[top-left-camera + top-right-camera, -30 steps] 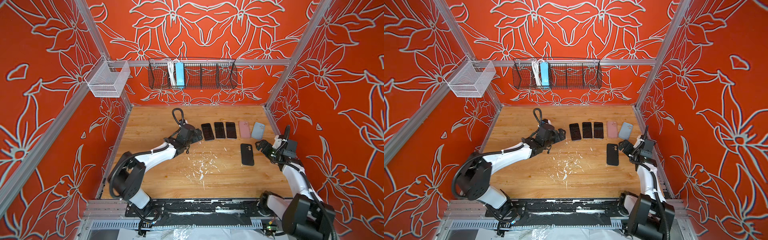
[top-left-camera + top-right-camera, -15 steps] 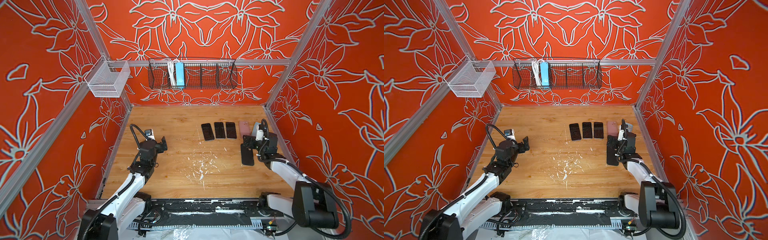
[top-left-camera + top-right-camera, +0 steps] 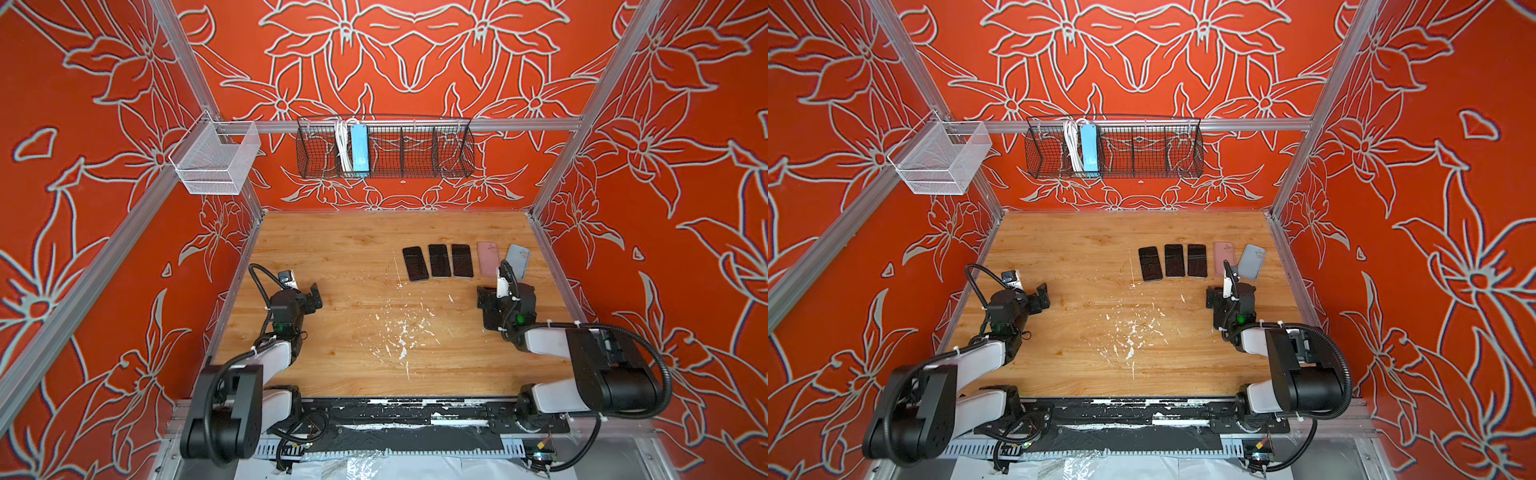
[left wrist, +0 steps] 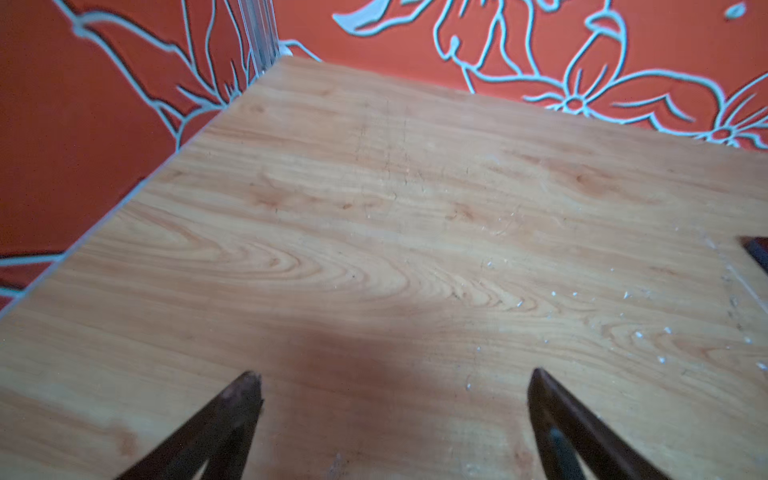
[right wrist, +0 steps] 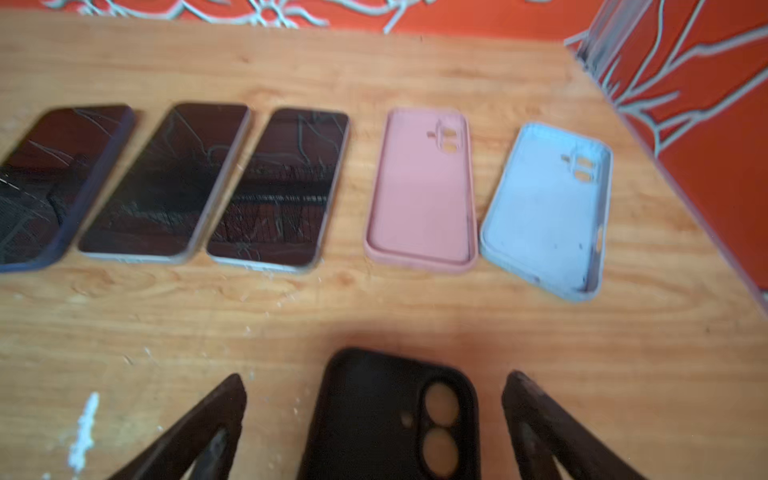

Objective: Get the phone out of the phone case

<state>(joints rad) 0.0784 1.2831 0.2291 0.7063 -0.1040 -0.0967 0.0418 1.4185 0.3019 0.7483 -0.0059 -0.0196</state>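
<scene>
Both sets of fingers are spread wide and grip nothing. The left gripper [image 4: 395, 378] is over bare table [image 4: 374, 208] close to the left wall, with only wood grain between its fingers [image 4: 241, 399]. In both top views it sits well apart from everything else. The right gripper [image 5: 374, 378] is on the right side of the table, and its fingers [image 5: 224, 407] straddle the camera end of the black case [image 5: 374, 424] without visibly touching it. The wrist view is blurred, so I can't tell its height above the case. The black case lies flat with no screen showing, and its lens cutouts show tan. Past it, towards the back wall, three phones [image 3: 439, 260] lie side by side in a row, screens up and cracked. Two have pale edges. The dark-rimmed phone [image 5: 54, 183] is at the end of the row nearest the left arm, and I can't tell whether that rim is a case or its own frame. Just beside the row on the right-wall side is the pink case [image 5: 419, 187], then the blue case [image 5: 544, 212]. Both lie open side up, the blue one skewed and near the table edge. White flecks [image 3: 401, 332] are scattered mid-table. A wire basket [image 3: 415, 149] on the back wall holds a blue power strip [image 3: 359, 151].
</scene>
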